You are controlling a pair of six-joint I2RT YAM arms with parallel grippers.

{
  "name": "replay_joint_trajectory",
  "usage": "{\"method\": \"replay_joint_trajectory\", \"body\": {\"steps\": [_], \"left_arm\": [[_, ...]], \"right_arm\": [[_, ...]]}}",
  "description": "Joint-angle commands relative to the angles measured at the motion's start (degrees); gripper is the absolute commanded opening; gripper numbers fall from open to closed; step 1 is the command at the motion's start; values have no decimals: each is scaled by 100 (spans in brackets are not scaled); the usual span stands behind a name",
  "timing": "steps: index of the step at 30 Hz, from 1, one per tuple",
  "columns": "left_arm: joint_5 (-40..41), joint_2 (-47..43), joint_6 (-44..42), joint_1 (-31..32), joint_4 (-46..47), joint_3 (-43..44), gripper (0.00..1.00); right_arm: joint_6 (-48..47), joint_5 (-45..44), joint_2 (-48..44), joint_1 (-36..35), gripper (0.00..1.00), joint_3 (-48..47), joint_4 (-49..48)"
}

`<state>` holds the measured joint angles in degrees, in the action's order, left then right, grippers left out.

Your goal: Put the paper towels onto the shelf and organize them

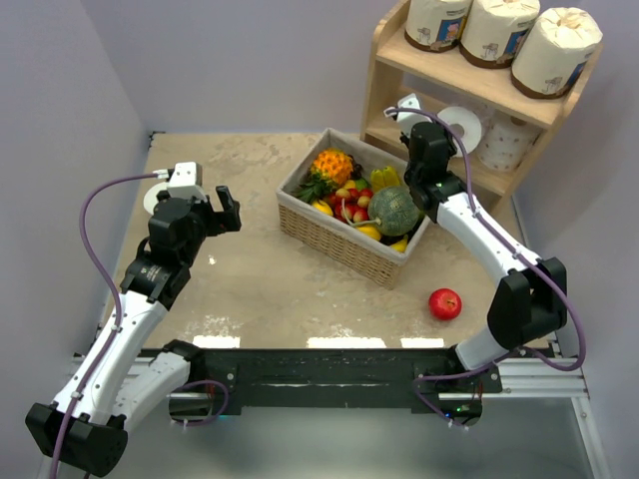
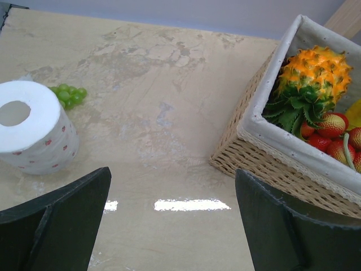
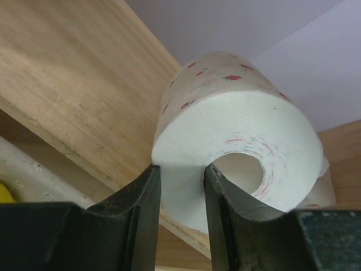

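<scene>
Paper towels (image 1: 499,30), overhead view: three wrapped rolls upright in a row on the top tier of the shelf (image 1: 382,75); two bare rolls on the lower tier; one bare roll on the table (image 1: 260,289).
held roll (image 1: 462,124), overhead view: at the left of the lower tier, core hole showing, just beside the shelved bare roll (image 1: 511,142).
right gripper (image 1: 436,128), overhead view: at the lower tier, against the held roll; jaws hidden by the wrist.
loose roll (image 1: 153,198), overhead view: far left of the table, largely hidden behind the left wrist.
left gripper (image 1: 228,208), overhead view: between loose roll and basket (image 1: 334,239), touching neither.
apple (image 1: 445,303), overhead view: on the table near the basket's corner, not touching.
left gripper (image 2: 174,186), left wrist view: fingers (image 2: 62,217) wide apart, only bare table between them.
loose roll (image 2: 31,127), left wrist view: upright on the table, grapes (image 2: 69,95) just beside it.
basket (image 2: 242,149), left wrist view: at right, holding a pineapple (image 2: 313,70) and strawberries (image 2: 330,132).
right gripper (image 3: 180,197), right wrist view: clamped on the held roll (image 3: 242,130), one finger (image 3: 141,220) outside, the other in the core hole, paper wall pinched between.
shelf (image 3: 67,84), right wrist view: wooden board close behind the held roll; contact not discernible.
</scene>
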<state>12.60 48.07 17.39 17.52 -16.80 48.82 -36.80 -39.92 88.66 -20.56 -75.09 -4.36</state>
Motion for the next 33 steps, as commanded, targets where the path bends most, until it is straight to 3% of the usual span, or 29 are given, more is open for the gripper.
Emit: {"method": "replay_joint_trajectory", "body": {"steps": [1,6,17,33], "left_arm": [[-12,-88,28,-3,265,-48,97],[-38,-79,37,-3,273,-57,97],[-21,-53,28,-3,265,-56,97],[-56,-9,45,-12,265,-57,97]], "right_arm": [[6,-877,-95,113,27,-384,-126],[102,140,-376,104,30,-550,101],[41,1275,-464,113,29,-946,928],[50,1514,-200,104,32,-1447,1860]]}}
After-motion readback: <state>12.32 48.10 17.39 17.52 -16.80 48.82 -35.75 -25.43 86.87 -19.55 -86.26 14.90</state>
